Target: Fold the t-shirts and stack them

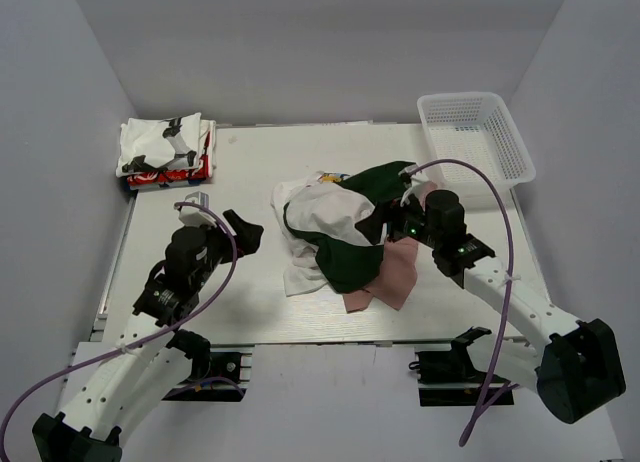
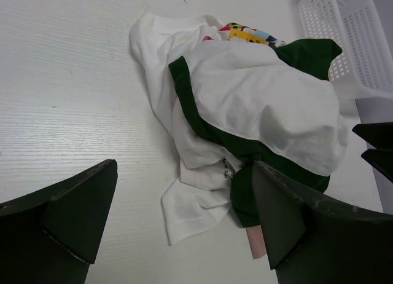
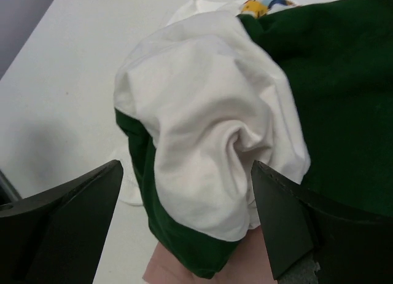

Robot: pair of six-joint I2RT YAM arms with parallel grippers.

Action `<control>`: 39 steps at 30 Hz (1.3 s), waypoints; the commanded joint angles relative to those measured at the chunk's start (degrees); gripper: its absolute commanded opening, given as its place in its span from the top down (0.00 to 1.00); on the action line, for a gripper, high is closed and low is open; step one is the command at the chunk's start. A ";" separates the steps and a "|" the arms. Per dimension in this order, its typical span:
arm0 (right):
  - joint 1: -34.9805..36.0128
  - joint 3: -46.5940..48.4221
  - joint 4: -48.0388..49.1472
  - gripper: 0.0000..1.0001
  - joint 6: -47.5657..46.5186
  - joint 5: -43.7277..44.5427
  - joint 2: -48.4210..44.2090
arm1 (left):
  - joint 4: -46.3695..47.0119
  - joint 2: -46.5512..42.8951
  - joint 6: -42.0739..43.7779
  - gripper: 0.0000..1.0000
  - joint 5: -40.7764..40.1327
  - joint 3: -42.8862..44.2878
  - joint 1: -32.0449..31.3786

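A crumpled pile lies mid-table: a large white t-shirt (image 1: 320, 217) with coloured print, a dark green t-shirt (image 1: 345, 262) and a dusty pink t-shirt (image 1: 395, 277) underneath. My left gripper (image 1: 250, 232) is open and empty, just left of the pile. In the left wrist view (image 2: 184, 228) the white shirt (image 2: 264, 106), the green shirt (image 2: 310, 50) and a pink corner (image 2: 256, 242) lie ahead. My right gripper (image 1: 402, 225) is open at the pile's right side, its jaws (image 3: 184, 228) spread well above bunched white cloth (image 3: 202, 124), green cloth (image 3: 344, 81) and pink cloth (image 3: 178, 268). The folded white-with-black-patches shirt (image 1: 160, 142) sits on a red one (image 1: 170, 177) at the far left.
A white plastic mesh basket (image 1: 475, 132) stands at the far right corner and also shows in the left wrist view (image 2: 350, 32). Grey walls enclose the table on three sides. Bare tabletop (image 1: 260, 162) lies between the folded stack and the pile.
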 commanded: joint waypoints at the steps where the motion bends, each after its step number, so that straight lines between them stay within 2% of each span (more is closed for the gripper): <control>1: -0.10 -1.32 5.85 0.09 1.88 -7.66 -1.77 | -0.98 -0.39 0.22 0.00 -1.21 -0.57 -0.12; 4: -0.19 -2.54 11.11 0.09 2.92 -23.09 0.68 | -1.51 -0.39 0.22 0.00 -1.21 -0.04 -0.12; 7: -0.28 -0.55 14.64 0.09 7.06 -28.23 5.51 | -1.51 -0.39 0.22 0.00 -1.21 -0.04 -0.12; 9: 0.24 0.78 11.40 0.09 5.31 -28.42 7.36 | -2.30 -0.39 0.22 0.00 -1.21 -0.04 -0.12; 11: 1.64 1.76 9.37 0.09 3.37 -23.96 8.69 | -2.30 -1.00 -0.30 0.00 -1.21 -0.04 -0.12; 12: 3.39 1.75 9.11 0.09 3.02 -17.59 8.60 | -2.30 -1.53 -0.31 0.00 -1.21 -0.04 -0.12; 13: 4.63 2.10 3.19 0.09 1.54 -13.52 8.17 | -1.78 -1.54 -0.31 0.00 -1.21 -0.65 -0.12; 14: 6.90 3.06 0.95 0.09 -0.21 -2.78 8.07 | -0.99 -1.54 -0.31 0.00 -1.21 -1.18 -0.12; 16: 10.16 4.04 -3.44 0.09 -1.02 2.40 8.25 | -0.99 -2.06 -0.31 0.00 -1.21 -1.18 -0.12; 17: 12.18 3.69 -3.99 0.09 -1.46 7.47 8.42 | -0.99 -2.06 -0.31 0.00 -1.21 -1.18 -0.12; 19: 14.92 3.69 -4.96 0.09 -1.03 11.54 9.91 | -1.51 -1.36 -0.31 0.00 -1.21 -0.57 -0.12; 20: 17.01 4.12 -5.92 0.09 -0.76 20.09 10.70 | -1.51 -0.84 -0.31 0.00 -1.21 -0.57 -0.12; 21: 18.69 4.91 -7.14 0.09 -0.32 23.66 11.58 | -1.51 -0.83 -0.31 0.00 -1.21 -0.57 -0.12; 22: 19.75 5.35 -7.42 0.09 -0.49 30.83 15.16 | -1.51 -0.31 -0.31 0.00 -1.21 -0.57 -0.12; 23: 21.93 8.32 -12.12 0.09 -0.15 37.25 18.24 | -1.51 -0.31 -0.31 0.00 -1.21 -0.57 -0.12; 24: 22.83 9.22 -13.04 0.09 0.20 40.10 23.14 | -2.03 0.30 -0.31 0.00 -1.21 -0.57 -0.12; 26: 24.58 11.68 -13.66 0.09 -0.58 47.40 26.60 | -2.04 0.31 -0.31 0.00 -1.73 -0.57 -0.12; 27: 25.64 13.60 -14.70 0.13 -0.15 54.12 29.92 | -2.04 0.31 -0.31 0.00 -1.74 -0.57 -0.12; 29: 27.31 17.47 -17.25 0.31 1.43 58.13 34.69 | -2.04 0.31 -0.31 0.00 -2.26 -0.04 -0.12; 30: 27.67 21.31 -19.87 0.54 3.18 64.59 36.88 | -2.04 0.31 -0.31 0.00 -2.79 -0.04 -0.12; 33: 29.07 25.12 -24.72 0.90 5.65 68.77 37.96 | -2.57 0.31 -0.31 0.00 -2.79 -0.04 -0.12; 35: 29.25 26.19 -25.09 0.92 5.75 67.13 36.47 | -2.57 0.31 -0.31 0.00 -2.79 -0.04 -0.12; 39: 28.81 23.47 -18.52 0.95 -0.48 56.41 24.19 | -2.57 0.31 -0.31 0.00 -2.79 -0.04 -0.12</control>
